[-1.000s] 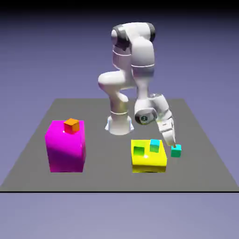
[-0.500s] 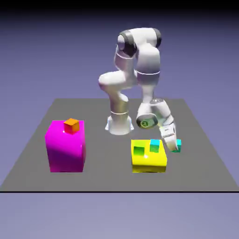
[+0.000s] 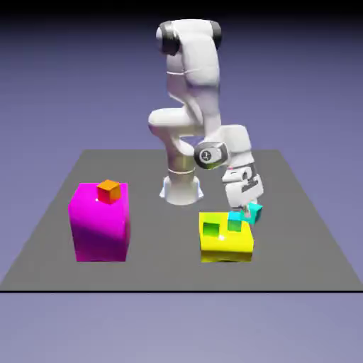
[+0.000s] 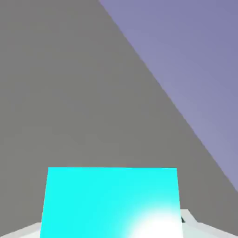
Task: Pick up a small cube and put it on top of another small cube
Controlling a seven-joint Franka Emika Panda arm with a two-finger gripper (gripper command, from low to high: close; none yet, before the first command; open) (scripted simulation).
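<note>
Between my fingers, turquoise cube (image 4: 111, 202) is sitting; my gripper (image 3: 249, 205) is clamping it, lifted just beside yellow block (image 3: 225, 244). Am judging it light, rigid, maybe slippery; flat opposite faces are giving best hold.

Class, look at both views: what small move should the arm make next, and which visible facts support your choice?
Probably lift the turquoise cube a little higher before carrying it toward the cyan cube on the yellow block. The gripper has its jaws shut on the cube, which fills the bottom of the hand view, yet in the exterior view it hangs barely above the block's top, close beside the cyan cube.
</note>
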